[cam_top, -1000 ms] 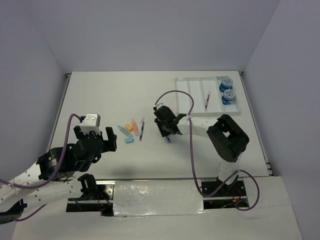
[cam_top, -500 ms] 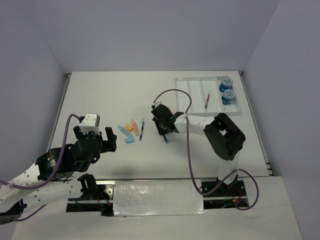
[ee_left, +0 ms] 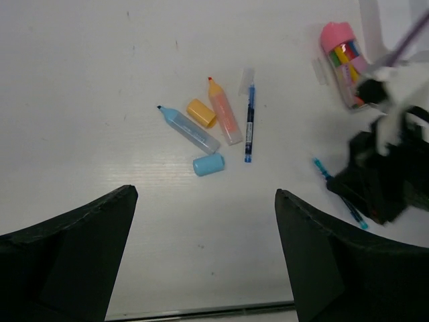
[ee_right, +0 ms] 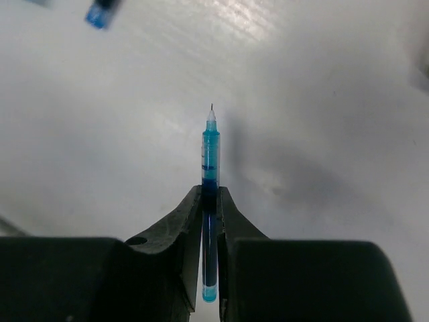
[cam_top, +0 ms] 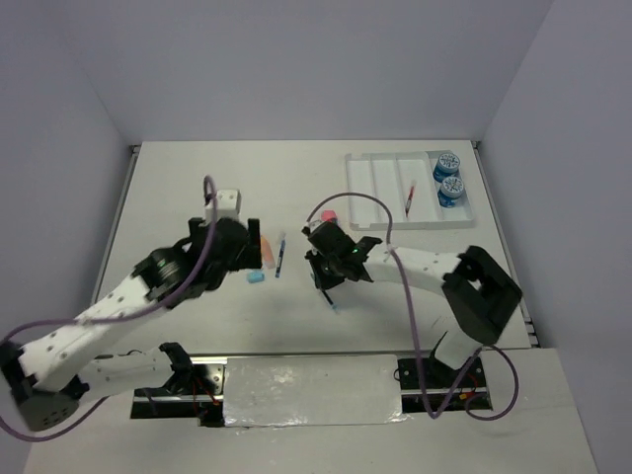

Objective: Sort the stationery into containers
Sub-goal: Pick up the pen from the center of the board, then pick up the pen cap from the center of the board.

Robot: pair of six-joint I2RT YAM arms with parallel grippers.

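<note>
Nearest of all, over the middle of the table (cam_top: 197, 178), the right jaws are clenched on the thin blue pen (ee_right: 210, 161), tip pointing out ahead; the pickup looks made. The right arm (cam_top: 425, 265) reaches leftward, wrist tipped down. Just beyond, the left jaws hang spread wide and empty above the loose markers (ee_left: 190, 129). Next, I judge, the pen needs lifting and carrying to the far-right white tray (cam_top: 367, 183), laid lengthwise beside the red pen (cam_top: 409, 199).
</note>
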